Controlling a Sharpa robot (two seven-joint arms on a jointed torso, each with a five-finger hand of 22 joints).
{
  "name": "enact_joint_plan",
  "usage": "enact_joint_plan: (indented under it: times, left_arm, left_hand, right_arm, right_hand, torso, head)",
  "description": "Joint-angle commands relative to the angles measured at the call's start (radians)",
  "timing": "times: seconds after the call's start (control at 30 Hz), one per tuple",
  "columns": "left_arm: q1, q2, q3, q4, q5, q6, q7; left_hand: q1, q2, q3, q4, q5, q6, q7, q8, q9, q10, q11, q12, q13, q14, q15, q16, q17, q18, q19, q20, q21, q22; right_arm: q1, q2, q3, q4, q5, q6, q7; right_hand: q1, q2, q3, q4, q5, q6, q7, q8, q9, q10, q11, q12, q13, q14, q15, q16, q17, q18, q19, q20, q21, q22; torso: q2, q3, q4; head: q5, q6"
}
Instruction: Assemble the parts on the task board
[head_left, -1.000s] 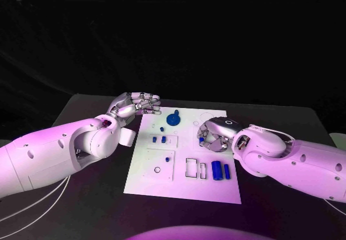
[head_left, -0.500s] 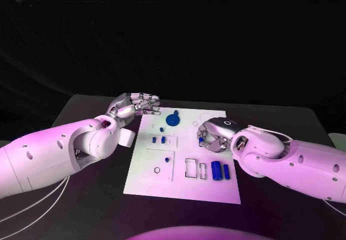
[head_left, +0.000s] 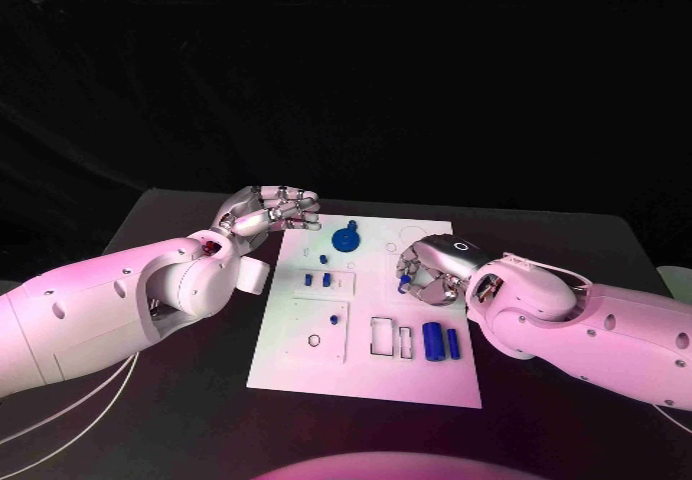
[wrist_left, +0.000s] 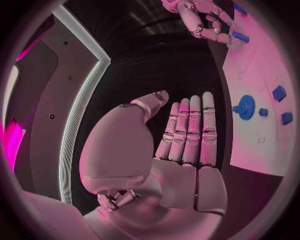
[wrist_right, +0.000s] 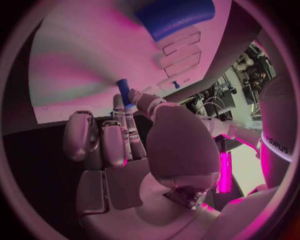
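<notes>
Black tabletop (head_left: 577, 240) under a dark backdrop; white task board (head_left: 368, 370) at centre.

Head view: left hand (head_left: 271, 210) hangs off the board's 10 o'clock corner, fingers slack, holding nothing. Right hand (head_left: 433, 268) sits over the board's 3 o'clock edge, fingers curled around a small blue peg (head_left: 405, 284). Blue gear (head_left: 348, 239) lies near the board's 12 o'clock edge. Two blue cylinders (head_left: 441, 343) lie side by side at about 5 o'clock, long axes running 12 to 6.

Left wrist view: the left hand's fingers (wrist_left: 189, 131) are straight and together, palm bare. The gear shows beside them on the board, with the right hand beyond.

Right wrist view: the peg is pinched at the fingertips (wrist_right: 132, 107), long axis pointing away from the palm toward the board, free end leading. Which socket it aims at, I cannot tell.

Risk, as I judge it: the pinch is shallow, on one end only. Off-line contact with a socket rim could lever the peg sideways, tilting it or dropping it on the board.
</notes>
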Motion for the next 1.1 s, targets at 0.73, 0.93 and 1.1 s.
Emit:
enact_joint_plan:
  times: [0.73,0.93,1.1]
  left_arm:
    - [0.000,0.008,0.001,-0.006,-0.001,0.014,0.008]
    - [0.000,0.014,0.001,-0.010,0.000,0.013,0.009]
    - [0.000,0.018,0.001,-0.011,0.000,0.014,0.009]
  left_hand:
    - [0.004,0.005,0.001,-0.004,0.003,0.000,0.008,-0.007,-0.002,0.000,0.007,-0.007,0.002,0.002,0.006,-0.006,0.002,0.002,0.007,0.000,-0.005,-0.001]
    - [0.004,0.005,0.001,-0.004,0.003,0.000,0.008,-0.007,-0.002,0.000,0.007,-0.007,0.002,0.002,0.006,-0.006,0.002,0.002,0.007,0.000,-0.005,-0.001]
    - [0.004,0.007,0.002,-0.004,0.003,0.001,0.008,-0.007,-0.002,0.000,0.008,-0.007,0.002,0.003,0.006,-0.007,0.002,0.002,0.008,0.000,-0.006,-0.002]
  right_arm:
    - [-0.003,0.023,0.006,0.136,0.170,-0.177,0.102]
    - [-0.038,0.096,-0.001,0.122,0.181,-0.161,0.136]
    - [-0.072,0.150,-0.007,0.093,0.174,-0.142,0.160]
  right_hand:
    - [0.012,0.011,0.004,-0.004,0.003,0.010,-0.001,0.006,0.012,0.008,-0.002,0.002,0.000,0.020,-0.005,0.003,-0.001,-0.010,0.006,-0.002,0.003,0.073]
    - [0.013,0.013,0.005,-0.005,0.005,0.007,0.001,0.006,0.013,0.006,-0.001,0.000,0.000,0.019,-0.005,0.002,-0.004,-0.009,0.002,-0.003,-0.005,0.069]
    - [0.014,0.014,0.006,-0.007,0.006,0.003,0.002,0.005,0.014,0.003,0.000,-0.002,0.000,0.019,-0.005,0.003,-0.003,-0.009,0.002,-0.003,-0.006,0.069]
  torso:
    - [0.000,0.0007,-0.0015]
    - [0.000,0.0002,0.0006]
    - [0.000,-0.0010,0.0007]
  head:
    - [0.009,0.002]
    - [0.017,0.001]
    - [0.027,-0.002]
